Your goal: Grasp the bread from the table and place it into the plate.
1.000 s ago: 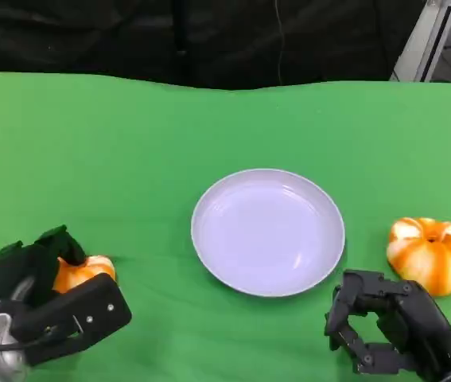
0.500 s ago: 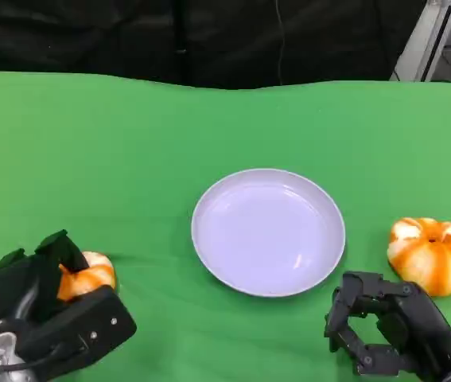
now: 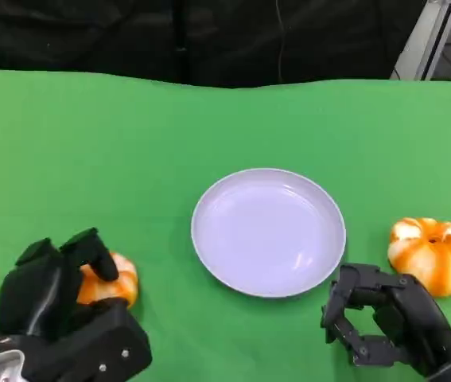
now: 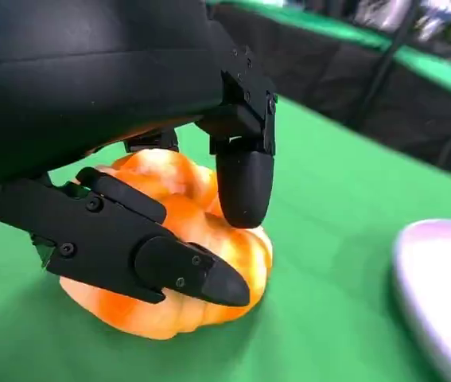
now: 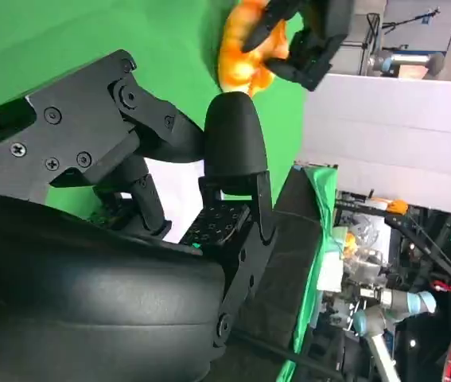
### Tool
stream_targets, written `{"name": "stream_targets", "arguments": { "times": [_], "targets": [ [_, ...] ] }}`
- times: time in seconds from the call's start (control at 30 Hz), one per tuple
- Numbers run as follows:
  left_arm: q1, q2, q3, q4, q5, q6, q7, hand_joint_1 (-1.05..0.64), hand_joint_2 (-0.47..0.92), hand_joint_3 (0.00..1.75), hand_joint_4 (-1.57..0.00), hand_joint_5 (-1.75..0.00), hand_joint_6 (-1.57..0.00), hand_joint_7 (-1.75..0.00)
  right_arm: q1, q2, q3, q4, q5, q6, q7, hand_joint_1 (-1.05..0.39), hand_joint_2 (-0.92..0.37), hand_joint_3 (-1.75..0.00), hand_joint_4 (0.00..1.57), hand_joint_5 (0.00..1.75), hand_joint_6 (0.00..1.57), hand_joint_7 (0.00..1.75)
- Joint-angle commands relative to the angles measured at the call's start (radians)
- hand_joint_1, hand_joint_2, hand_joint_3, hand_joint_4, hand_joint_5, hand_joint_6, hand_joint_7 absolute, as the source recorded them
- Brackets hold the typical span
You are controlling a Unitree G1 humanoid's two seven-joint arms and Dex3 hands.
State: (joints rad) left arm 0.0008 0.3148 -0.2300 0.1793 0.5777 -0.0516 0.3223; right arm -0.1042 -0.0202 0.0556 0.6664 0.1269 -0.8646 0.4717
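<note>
A: Our left hand (image 3: 50, 298) is at the near left of the green table (image 3: 130, 159), fingers (image 4: 241, 179) wrapped over the orange bread (image 3: 107, 280), grasping it.

B: In the left wrist view we see that bread (image 4: 185, 263) with its underside down at the cloth; we cannot tell whether it touches.

A: Our right hand (image 3: 384, 326) sits near right, fingers curled in around nothing.

B: Just beyond it lies a second orange loaf (image 3: 433, 255). The white plate (image 3: 209, 239) sits in the middle, between the two.
</note>
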Motion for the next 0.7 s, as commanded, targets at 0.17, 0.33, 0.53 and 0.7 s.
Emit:
{"name": "stream_targets", "arguments": {
  "times": [0.17,0.33,0.53,0.7],
  "targets": [
    [0.054,0.019,0.024,-0.160,0.022,0.006,-0.053,-0.12,0.81,0.02,-0.63,-1.75,-0.46,-1.75,-0.012,0.004,0.000,0.015,-0.017,-0.012,-0.018,-0.10,-0.55,-1.07,0.80,1.59,0.84,1.31],
    [0.052,0.017,0.024,-0.222,0.043,0.007,-0.075,-0.11,0.80,0.01,-0.65,-1.75,-0.46,-1.75,-0.020,0.012,-0.002,0.022,-0.027,-0.011,-0.028,-0.11,-0.55,-1.07,0.80,1.60,0.84,1.30],
    [0.042,0.007,0.028,-0.271,0.072,0.031,-0.093,-0.10,0.81,0.01,-0.65,-1.75,-0.46,-1.75,-0.026,0.015,-0.002,0.039,-0.034,-0.027,-0.040,-0.10,-0.55,-1.10,0.80,1.60,0.84,1.30],
    [0.034,0.001,0.029,-0.304,0.084,0.033,-0.108,-0.09,0.81,0.01,-0.66,-1.75,-0.46,-1.75,-0.039,0.015,-0.006,0.071,-0.017,-0.051,-0.022,-0.12,-0.53,-1.11,0.80,1.60,0.83,1.31]
  ]
}}
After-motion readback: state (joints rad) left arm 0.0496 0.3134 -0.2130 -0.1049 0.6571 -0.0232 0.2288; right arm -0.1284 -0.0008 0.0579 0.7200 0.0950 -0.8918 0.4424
